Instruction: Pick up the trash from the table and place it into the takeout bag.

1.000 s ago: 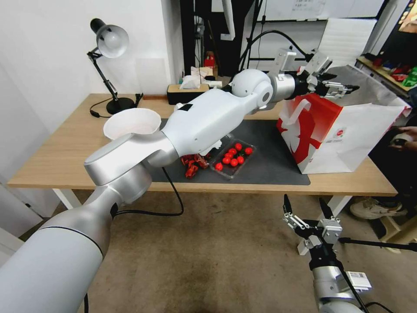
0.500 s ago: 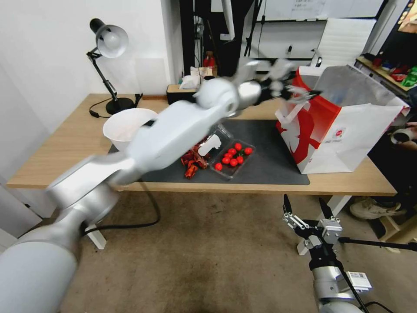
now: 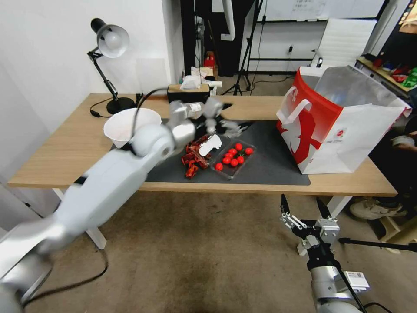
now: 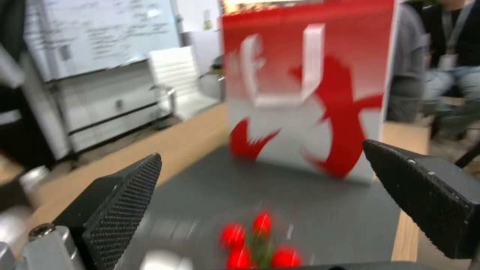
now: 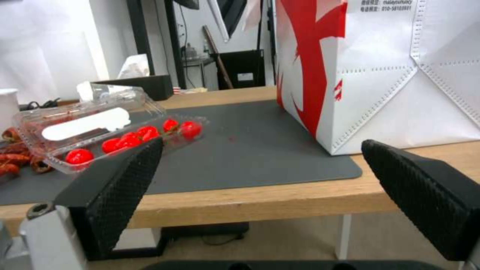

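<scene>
Table (image 3: pixel 65 148) holds takeout bag (image 3: pixel 330 130); left gripper (image 3: pixel 226 124) spread, empty, above mat (image 3: pixel 269 156); right gripper (image 3: pixel 304 208) spread, low.

Upright on the right end of the desk (image 3: pixel 65 148), mouth open: takeout bag (image 3: pixel 343 130), red-and-white, silvery inside. Beside it on the dark mat (image 3: pixel 269 152): red crumpled trash (image 3: pixel 193 161). Left of that: white bowl (image 3: pixel 130 126).

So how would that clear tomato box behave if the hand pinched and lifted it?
The clear tomato box looks thin-walled, so it would probably flex under a pinch. Its lid stands open, so tilting could let the round tomatoes roll out. It seems light and may slide on the mat.
</scene>
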Tool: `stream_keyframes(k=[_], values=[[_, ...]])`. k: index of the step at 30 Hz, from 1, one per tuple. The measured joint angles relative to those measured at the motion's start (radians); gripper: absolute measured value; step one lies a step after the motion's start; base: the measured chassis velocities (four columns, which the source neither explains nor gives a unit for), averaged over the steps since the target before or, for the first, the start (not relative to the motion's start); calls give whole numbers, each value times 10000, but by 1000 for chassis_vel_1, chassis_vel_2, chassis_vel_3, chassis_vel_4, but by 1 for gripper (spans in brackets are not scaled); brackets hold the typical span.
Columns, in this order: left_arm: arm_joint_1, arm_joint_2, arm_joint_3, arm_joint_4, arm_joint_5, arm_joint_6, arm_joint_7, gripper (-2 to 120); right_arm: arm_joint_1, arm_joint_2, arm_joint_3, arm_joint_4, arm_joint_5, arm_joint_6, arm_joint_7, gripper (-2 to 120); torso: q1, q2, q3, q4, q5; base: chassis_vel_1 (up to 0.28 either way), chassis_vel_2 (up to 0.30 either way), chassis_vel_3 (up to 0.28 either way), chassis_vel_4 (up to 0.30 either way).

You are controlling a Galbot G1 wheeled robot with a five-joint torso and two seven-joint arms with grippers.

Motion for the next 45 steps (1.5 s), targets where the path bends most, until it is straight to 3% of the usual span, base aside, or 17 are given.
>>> stream_keyframes(k=[3, 4, 6, 7, 9, 14, 16, 20, 28, 45], values=[[2078, 488, -1543, -700, 821, -473, -286, 100, -14, 25, -47, 34, -49, -1, -2, 100, -1, 0, 0, 4, 3, 0, 0, 0, 0], [2078, 488, -1543, -700, 821, -473, -286, 100, -14, 25, -47, 34, -49, -1, -2, 100, -1, 0, 0, 4, 3, 0, 0, 0, 0], [3414, 569, -2314, -1072, 1070, -726, -1038, 100, -26, 43, -64, 62, -70, -1, -3, 100, 0, 0, 0, 1, 3, 0, 0, 0, 0], [3414, 569, -2314, -1072, 1070, -726, -1038, 100, -26, 43, -64, 62, -70, -1, -3, 100, 0, 0, 0, 1, 3, 0, 0, 0, 0], [4789, 348, -3233, -1330, 1481, -877, -1795, 100, -36, 45, -71, 117, -82, -4, -4, 100, -1, 0, 0, 4, 5, 0, 0, 0, 0], [6180, -111, -4267, -1465, 2338, -1606, -2398, 100, -67, 40, -38, 163, -82, -8, -3, 100, 0, 0, 0, 1, 3, 0, 0, 0, 0], [7438, -622, -5160, -1488, 3439, -2403, -3242, 100, -101, 22, -3, 182, -80, -8, -2, 100, 0, 0, 0, 1, 3, 0, 0, 0, 0], [8788, -1066, -5995, -1559, 4020, -2811, -3835, 100, -100, 12, -9, 185, -72, -11, -1, 100, 0, 0, 0, 6, 3, 0, 0, 0, 0], [10055, -1610, -6578, -1435, 4209, -3401, -4194, 100, -48, 7, -120, 117, -69, -44, 3, 100, 1, -1, 1, 2, 4, 0, 0, 0, 0], [10111, -1909, -6426, -1177, 4177, -3498, -4200, 100, -63, 24, -176, 96, -87, -51, -54, 100, 1, -1, 1, 1, 4, 0, 0, 0, 0]])
